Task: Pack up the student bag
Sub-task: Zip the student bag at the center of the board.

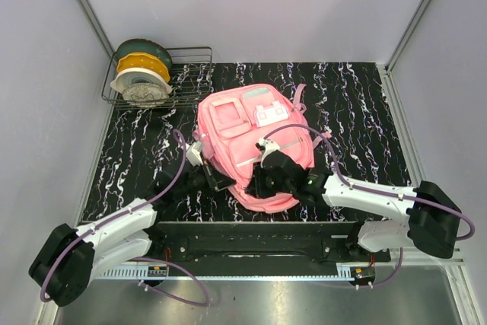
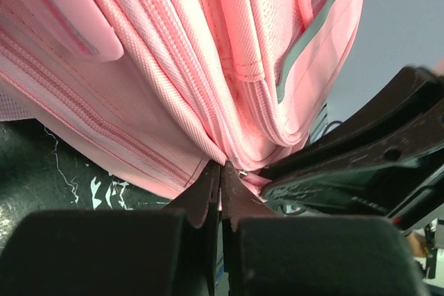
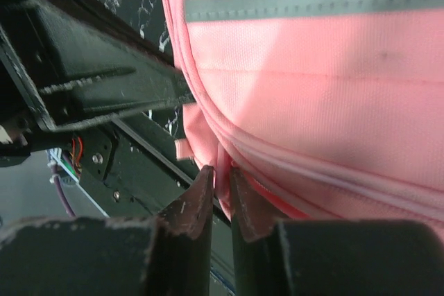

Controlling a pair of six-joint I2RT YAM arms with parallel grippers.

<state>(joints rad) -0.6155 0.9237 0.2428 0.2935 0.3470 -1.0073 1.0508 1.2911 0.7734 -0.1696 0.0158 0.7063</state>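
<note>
Clearly soft and floppy: student bag (image 1: 255, 142) bunches. Left gripper (image 2: 220, 175) and right gripper (image 3: 222, 178) each pinch a near-edge fabric fold, jaws almost closed. Zipper seams look the firmest hold.

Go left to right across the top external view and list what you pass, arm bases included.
left arm's base → wire rack → student bag → right arm's base

Plain pale grey walls (image 1: 266, 5) enclose a black table (image 1: 365, 104) veined with white, under even light. A wire rack (image 1: 194, 74) holding plates (image 1: 141, 75) sits at ten o'clock.
</note>
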